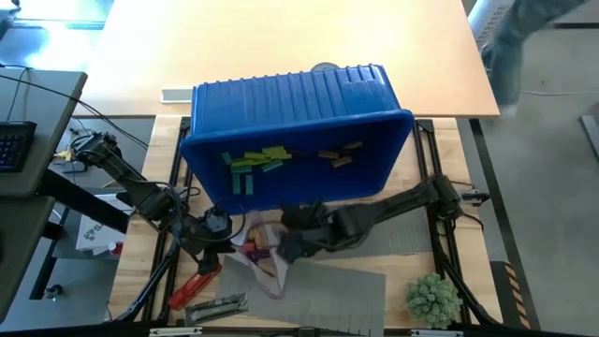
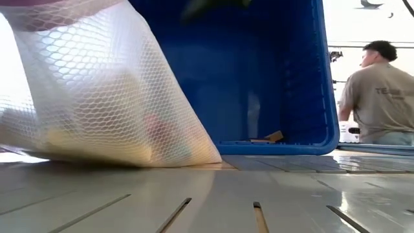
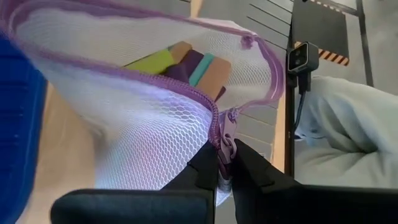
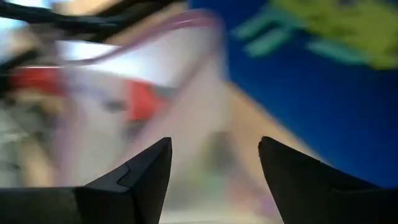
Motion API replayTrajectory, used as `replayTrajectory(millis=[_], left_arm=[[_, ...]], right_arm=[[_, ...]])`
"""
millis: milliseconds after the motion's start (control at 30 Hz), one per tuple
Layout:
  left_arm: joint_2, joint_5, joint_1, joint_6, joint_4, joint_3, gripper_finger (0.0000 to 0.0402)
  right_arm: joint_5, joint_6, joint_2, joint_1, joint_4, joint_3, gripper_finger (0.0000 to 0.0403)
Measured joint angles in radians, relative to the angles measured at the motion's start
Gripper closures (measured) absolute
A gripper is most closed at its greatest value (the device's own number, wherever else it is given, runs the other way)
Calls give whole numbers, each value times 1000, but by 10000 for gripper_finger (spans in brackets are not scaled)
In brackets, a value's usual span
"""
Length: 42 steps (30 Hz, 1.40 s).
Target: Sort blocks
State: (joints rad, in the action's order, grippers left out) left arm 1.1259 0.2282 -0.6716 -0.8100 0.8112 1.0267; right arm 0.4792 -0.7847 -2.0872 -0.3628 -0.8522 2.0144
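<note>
Left wrist view, left claw (image 3: 225,163) clamped on mesh bag (image 3: 143,143), blocks (image 3: 186,65) jumbled inside, right claw (image 4: 214,165) apart

— Any writing you can read?
— Only on the back of the person's shirt (image 2: 381,90) in the low view: pale letters starting "TE", the rest too small to make out.
— Anything else?
— A white sheet (image 1: 94,234) left of the table carries dark print, unreadable.
</note>
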Motion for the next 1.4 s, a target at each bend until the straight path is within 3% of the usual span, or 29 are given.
replayTrajectory(millis=[200,333,400,733,967,1067,1200,1300,1400], left_arm=[[0,39,0,1,0,0,401],[0,51,0,-9,-1,0,401],[0,52,0,-21,0,0,401],[26,53,0,-26,-4,0,401],[43,49,1,-26,-6,0,401],[43,72,1,-26,-9,0,400],[43,81,1,-26,-9,0,400],[43,88,1,-26,-8,0,400],[43,92,1,-25,-8,0,400]], right_arm=[[38,-40,46,95,-317,1,174],[18,-155,29,220,-594,0,183],[26,-157,13,285,-649,-1,188],[-82,18,-64,531,-579,-1,190],[-113,362,-133,613,-554,-1,190],[-168,473,-158,653,-520,-2,190],[-161,583,-189,693,-453,-1,190],[-144,595,-208,714,-407,-1,190],[-128,450,-236,729,-402,-1,190]])
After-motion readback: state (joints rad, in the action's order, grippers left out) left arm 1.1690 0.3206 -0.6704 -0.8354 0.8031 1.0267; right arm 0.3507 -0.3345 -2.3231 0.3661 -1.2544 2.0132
